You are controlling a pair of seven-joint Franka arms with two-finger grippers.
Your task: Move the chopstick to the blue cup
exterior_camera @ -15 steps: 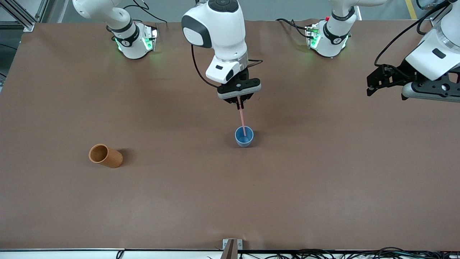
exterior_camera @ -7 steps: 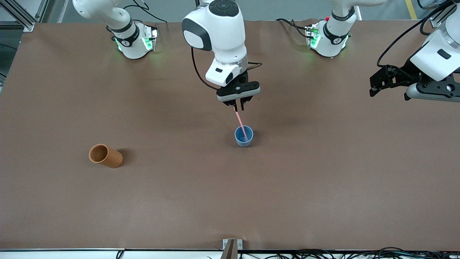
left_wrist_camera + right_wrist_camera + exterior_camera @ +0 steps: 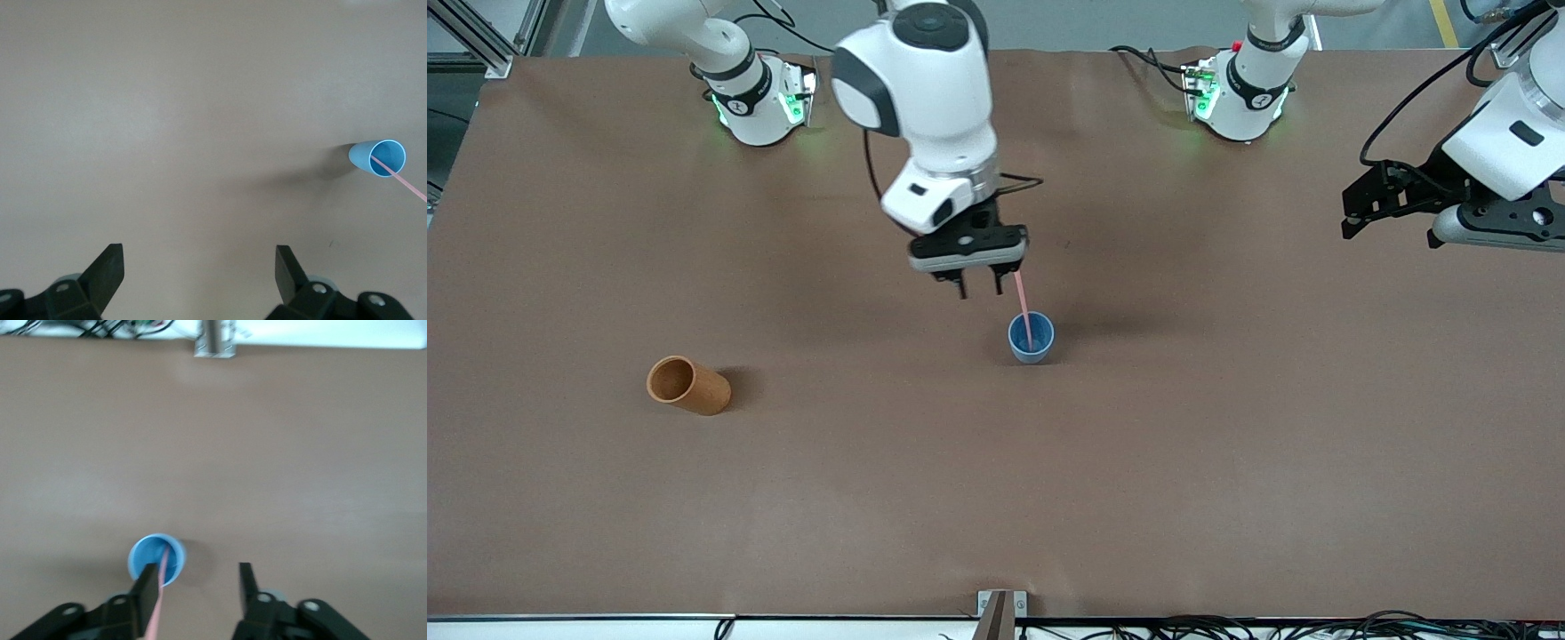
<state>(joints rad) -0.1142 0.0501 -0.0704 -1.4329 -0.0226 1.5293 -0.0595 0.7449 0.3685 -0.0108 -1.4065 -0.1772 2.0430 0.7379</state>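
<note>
Even light; rt wrist blurry.

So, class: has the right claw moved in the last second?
Yes. The right claw has shifted from above the blue cup toward the right arm's end.

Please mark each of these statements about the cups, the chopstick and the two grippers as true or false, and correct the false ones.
1. The chopstick stands with its lower end in the blue cup. True.
2. The right gripper is clamped on the chopstick. False: its jaws are open and the stick leans free beside one finger.
3. The orange-brown cup lies on its side. True.
4. The orange-brown cup is toward the left arm's end of the table. False: it is toward the right arm's end.
5. The left gripper holds the blue cup. False: it is open and empty, waiting over the table's left arm's end.
</note>
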